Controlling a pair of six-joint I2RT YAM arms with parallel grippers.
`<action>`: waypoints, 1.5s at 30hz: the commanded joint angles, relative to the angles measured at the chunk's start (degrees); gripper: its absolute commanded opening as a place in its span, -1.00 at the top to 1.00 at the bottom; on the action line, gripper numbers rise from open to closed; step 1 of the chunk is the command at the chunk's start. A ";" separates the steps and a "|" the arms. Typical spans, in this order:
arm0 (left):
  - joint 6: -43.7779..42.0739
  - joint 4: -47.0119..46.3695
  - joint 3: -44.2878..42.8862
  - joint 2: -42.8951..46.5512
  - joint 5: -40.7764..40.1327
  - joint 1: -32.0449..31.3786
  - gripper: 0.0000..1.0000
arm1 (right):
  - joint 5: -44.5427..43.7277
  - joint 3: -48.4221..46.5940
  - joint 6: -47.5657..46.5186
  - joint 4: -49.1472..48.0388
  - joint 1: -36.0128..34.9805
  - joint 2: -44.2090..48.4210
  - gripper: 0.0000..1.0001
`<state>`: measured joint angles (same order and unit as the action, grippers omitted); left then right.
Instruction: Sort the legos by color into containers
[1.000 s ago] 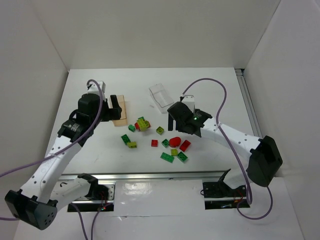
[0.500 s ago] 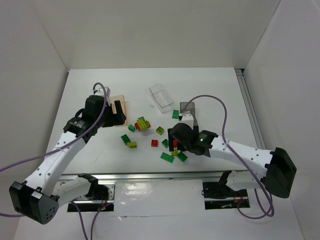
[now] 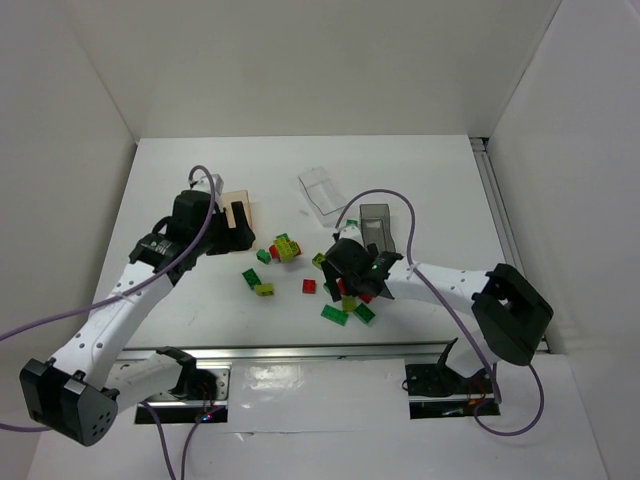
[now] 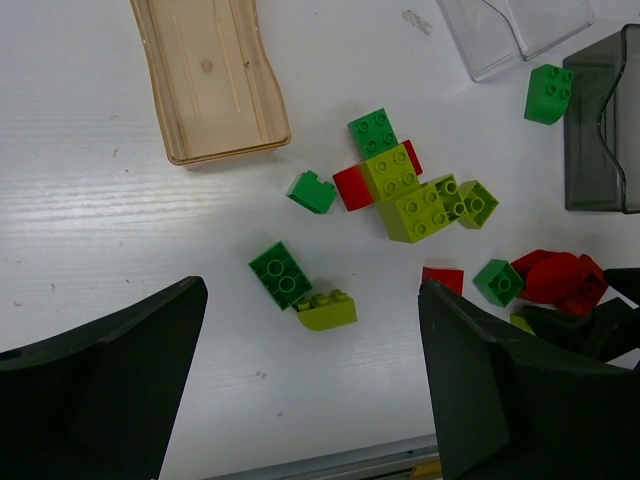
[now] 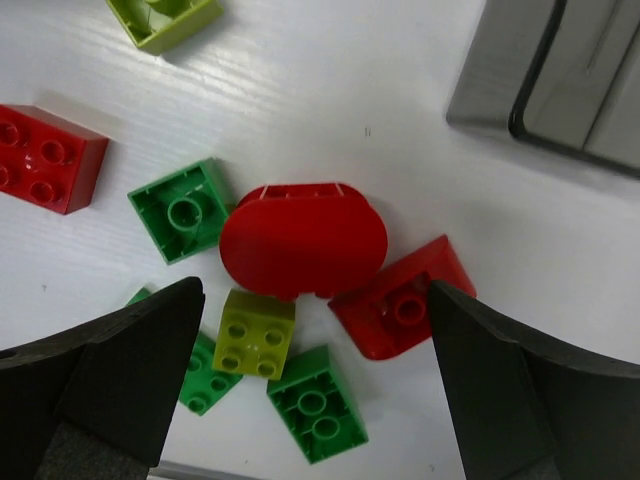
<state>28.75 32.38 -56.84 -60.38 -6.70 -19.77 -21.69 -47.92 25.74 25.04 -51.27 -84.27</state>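
Crowding the rounded red piece (image 5: 303, 240): green brick (image 5: 180, 212), yellow-green brick (image 5: 256, 333) and red brick (image 5: 405, 300), touching or just beside it on the table.
Right gripper (image 5: 318, 385): fingers spread wide above them, empty.
Left gripper (image 4: 310, 390): fingers wide apart, empty.
Bins: amber bin (image 4: 210, 75), clear bin (image 4: 510, 30) and grey bin (image 4: 600, 120) hold nothing; lone green block (image 4: 548, 92) sits just beside the grey one.
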 commanded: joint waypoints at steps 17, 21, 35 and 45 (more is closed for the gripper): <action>-1.59 -0.48 -2.05 -2.55 0.28 -0.27 -0.89 | 10.27 -3.67 -12.46 -8.95 6.35 -7.75 -0.56; -2.12 -0.48 -2.57 -3.08 0.28 -0.27 -0.89 | 10.88 -6.21 -11.94 -7.38 6.35 -9.25 -0.13; -1.59 3.04 -5.12 -2.46 -4.38 -0.27 -0.85 | -6.71 -15.54 -4.99 0.89 10.64 4.81 -0.10; -1.59 3.04 -5.65 -3.52 -3.76 -0.80 -0.85 | -2.40 -19.84 -2.88 -2.44 25.51 -5.28 -0.13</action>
<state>28.23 35.22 -60.03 -63.68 -10.20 -20.36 -25.15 -64.71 21.63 24.08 -26.24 -87.31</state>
